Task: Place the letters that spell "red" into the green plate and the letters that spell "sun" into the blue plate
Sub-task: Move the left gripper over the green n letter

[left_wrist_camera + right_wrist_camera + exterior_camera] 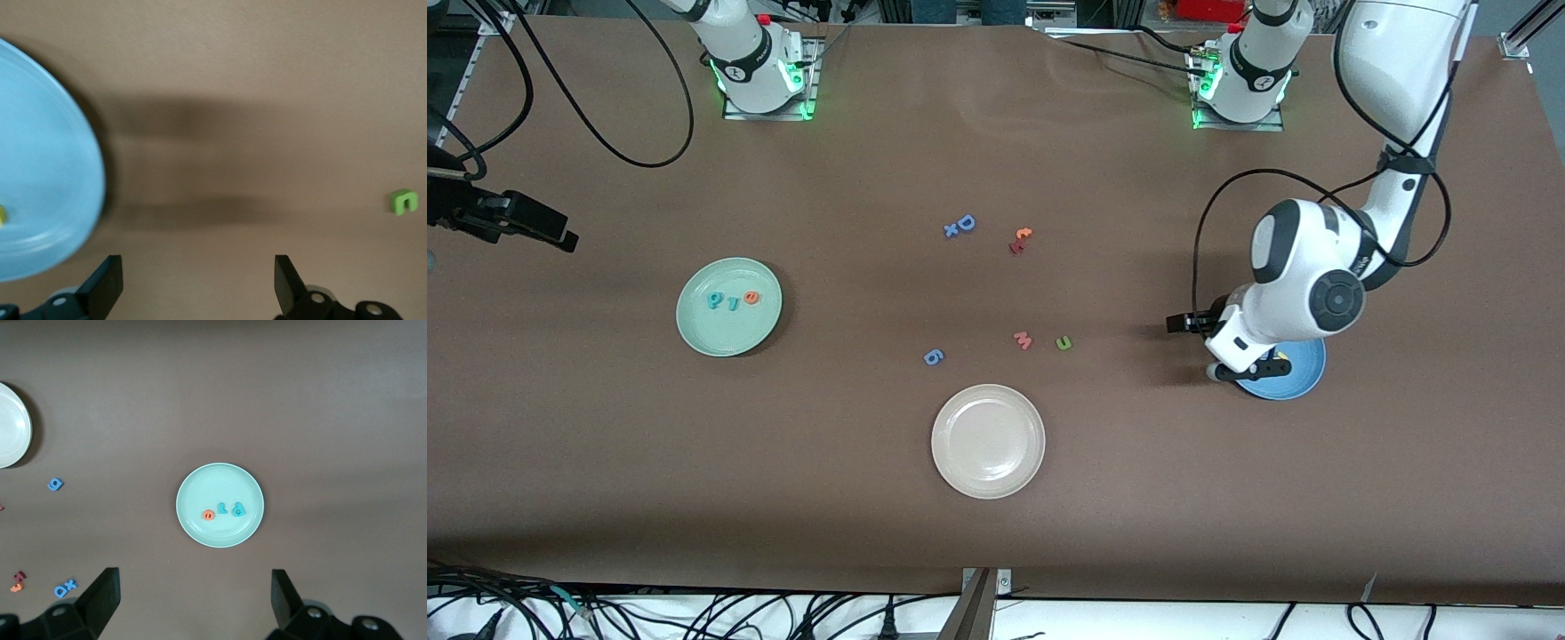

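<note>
Hovering beside the blue plate [1294, 378] at the left arm's end of the tabletop [996, 533], the left gripper [199, 283] has its jaws spread wide and empty; a yellow letter [2, 215] lies in that plate, and the green "u" [1064, 343] lies on the tabletop beside the pink "m" [1023, 340], well apart from the plate toward the right arm's end. High over the green plate [248, 487], the right gripper [195, 600] waits with jaws fully apart and empty, and the plate holds the teal "d" [714, 300], the teal "r" [733, 304] and the orange "e" [751, 297]. The white plate [988, 440] lies nearer to the front camera than the green "u".
</note>
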